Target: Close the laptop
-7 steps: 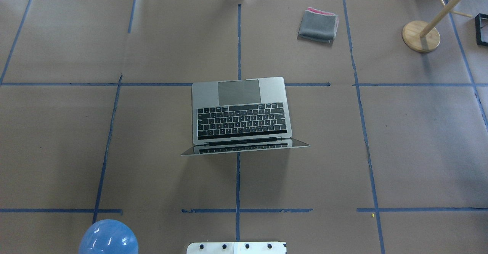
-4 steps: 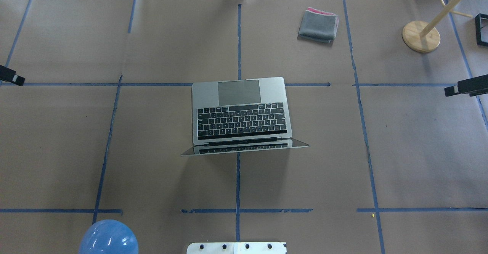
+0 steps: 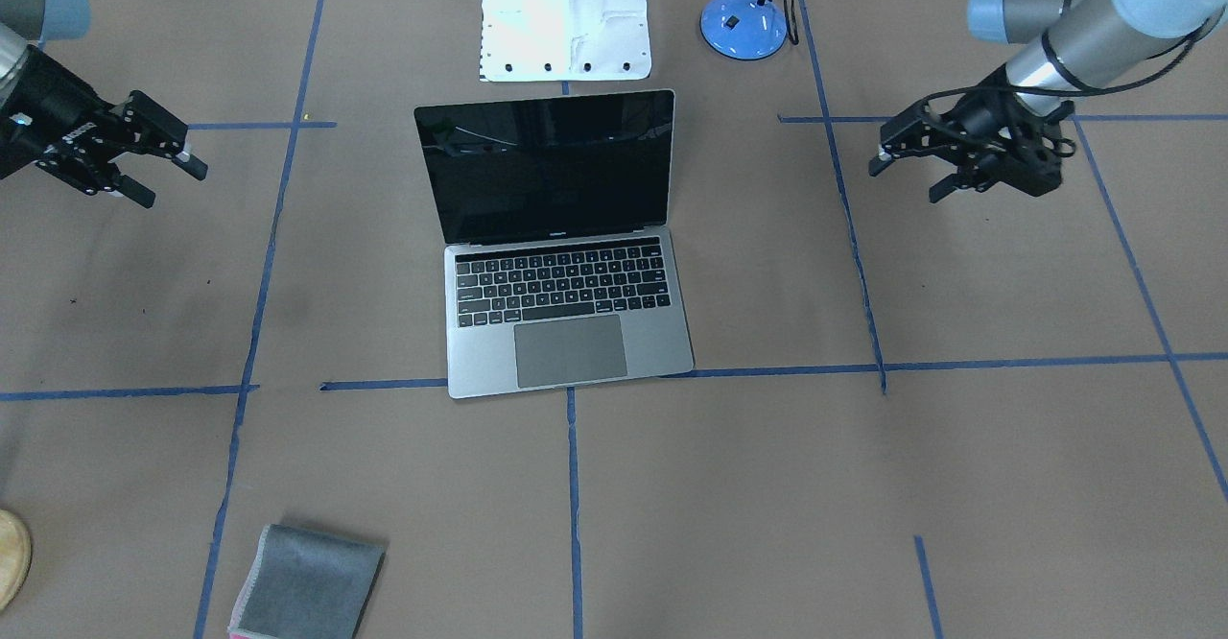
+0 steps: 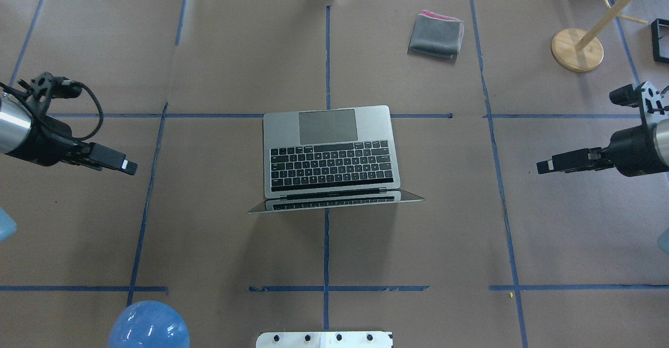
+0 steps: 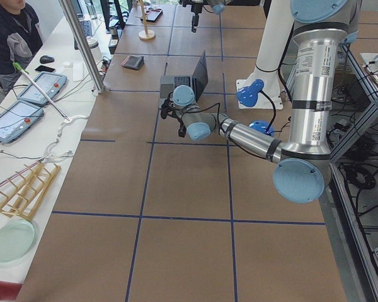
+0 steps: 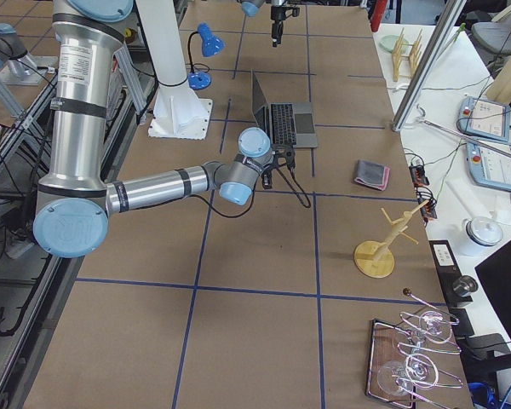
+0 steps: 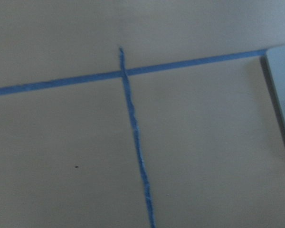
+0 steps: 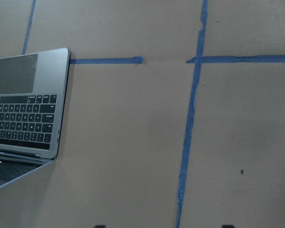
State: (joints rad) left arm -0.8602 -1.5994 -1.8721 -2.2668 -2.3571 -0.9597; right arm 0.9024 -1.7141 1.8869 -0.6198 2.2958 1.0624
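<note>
Presently the laptop [image 4: 330, 152] is sitting open mid-worktop [image 4: 235, 50], the left fingers [image 4: 112, 158] and right fingers [image 4: 567, 160] hanging spread and empty well to either side, so a push landing low on its screen [image 3: 547, 164] is likely risking sliding it instead of folding it.

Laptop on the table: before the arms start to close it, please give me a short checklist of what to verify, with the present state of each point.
1. Lid of the laptop stands open, ready to be pushed down: ok.
2. Keyboard has nothing lying on it: ok.
3. Left gripper open, empty, apart from the laptop: ok.
4. Right gripper open, empty, apart from the laptop: ok.
5. Grey cloth lies away from the laptop: ok.
6. Hinge turns freely: cannot tell.
</note>
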